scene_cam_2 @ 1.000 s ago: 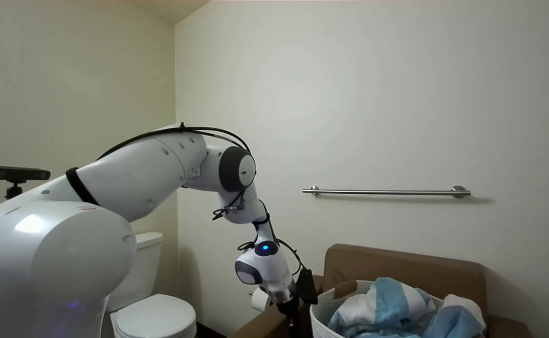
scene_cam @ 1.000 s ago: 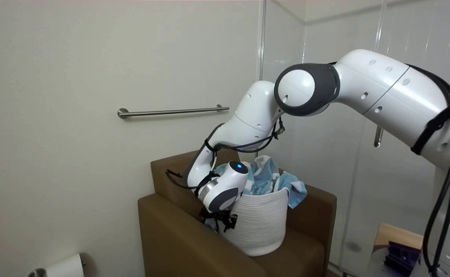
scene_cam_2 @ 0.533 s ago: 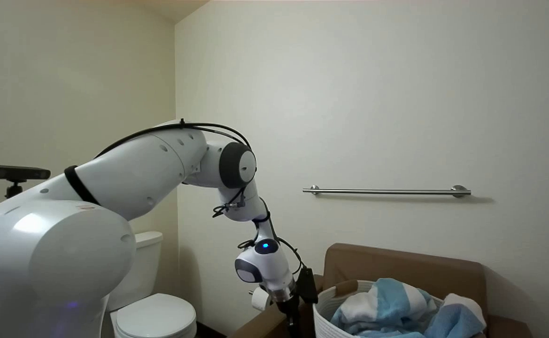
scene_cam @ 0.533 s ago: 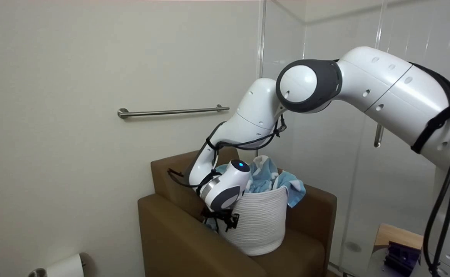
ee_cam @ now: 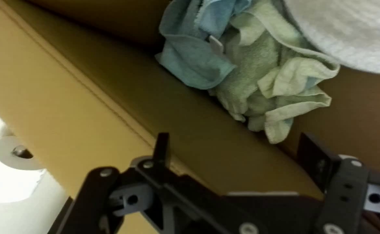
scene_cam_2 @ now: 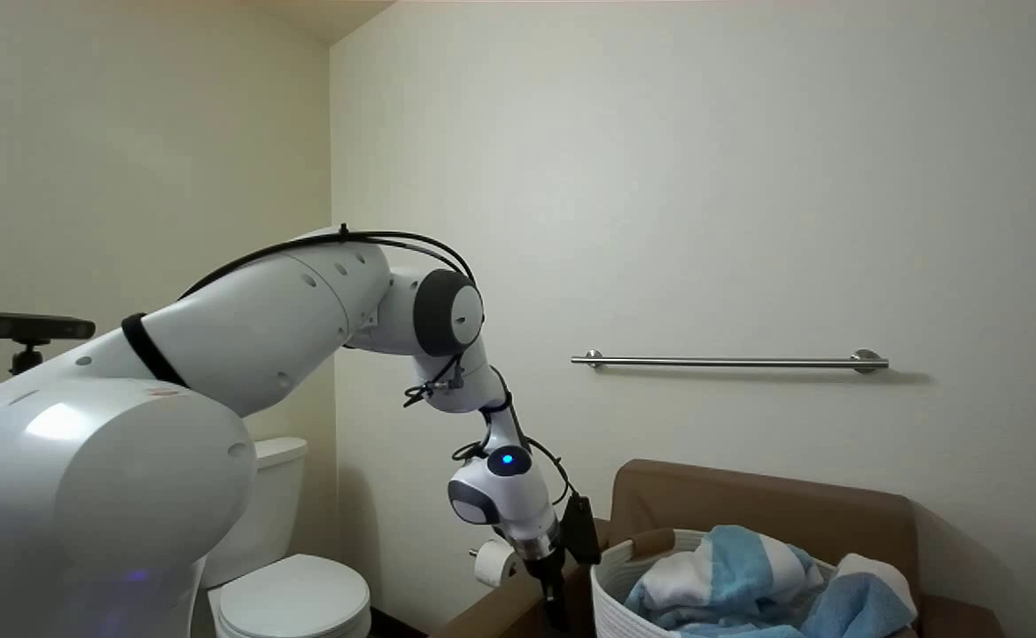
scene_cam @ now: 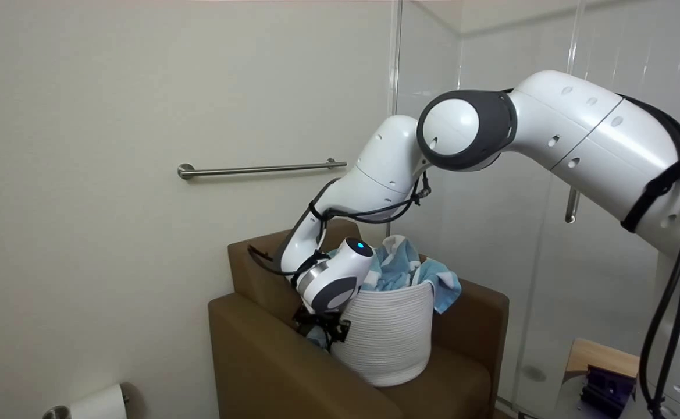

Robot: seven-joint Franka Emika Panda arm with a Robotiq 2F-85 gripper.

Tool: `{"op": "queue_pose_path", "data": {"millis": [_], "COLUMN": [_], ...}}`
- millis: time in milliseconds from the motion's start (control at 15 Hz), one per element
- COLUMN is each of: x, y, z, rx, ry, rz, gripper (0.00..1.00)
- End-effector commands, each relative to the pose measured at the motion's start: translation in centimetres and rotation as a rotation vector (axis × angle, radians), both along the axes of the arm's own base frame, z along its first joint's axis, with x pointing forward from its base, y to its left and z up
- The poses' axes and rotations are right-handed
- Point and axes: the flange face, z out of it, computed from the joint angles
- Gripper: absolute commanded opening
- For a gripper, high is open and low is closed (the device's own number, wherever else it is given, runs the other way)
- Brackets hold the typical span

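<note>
My gripper (ee_cam: 233,139) is open and empty in the wrist view, its two black fingers wide apart. It hangs above the gap between the armrest and the basket; it also shows in both exterior views (scene_cam: 323,327) (scene_cam_2: 555,602). A crumpled cloth, blue and pale (ee_cam: 251,71), lies on the seat past the fingertips, against the armrest. Only a small blue bit of this cloth (scene_cam: 318,336) shows in an exterior view. The white woven basket (scene_cam: 386,331) stands beside it on the seat and shows in both exterior views (scene_cam_2: 608,611) and the wrist view (ee_cam: 355,32). Blue and white striped towels (scene_cam_2: 739,576) fill it.
The brown armchair (scene_cam: 293,364) has a raised armrest (ee_cam: 79,123) close under the gripper. A toilet paper roll (ee_cam: 17,152) is beyond that armrest. A metal bar (scene_cam_2: 730,361) is on the wall behind. A toilet (scene_cam_2: 296,594) stands near the arm's base.
The arm has risen a little. The gripper has moved slightly up and, in an exterior view, away from the basket toward the armrest. The basket has shifted very slightly.
</note>
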Motion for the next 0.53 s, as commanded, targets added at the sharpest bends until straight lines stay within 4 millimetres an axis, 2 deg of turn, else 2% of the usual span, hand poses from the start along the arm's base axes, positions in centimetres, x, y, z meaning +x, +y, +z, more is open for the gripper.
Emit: {"op": "queue_pose_path", "data": {"millis": [0,267,467], "x": [1.4,0.8,0.5], "y": [1.8,1.5,-1.1], "z": [0.9,-1.5,-3.2], "rx": [0.063,0.113,0.17], "ry": [-0.036,-0.003,0.015], "rz": [0.028,0.028,0.004], "gripper": [1.0,1.0,1.0]}}
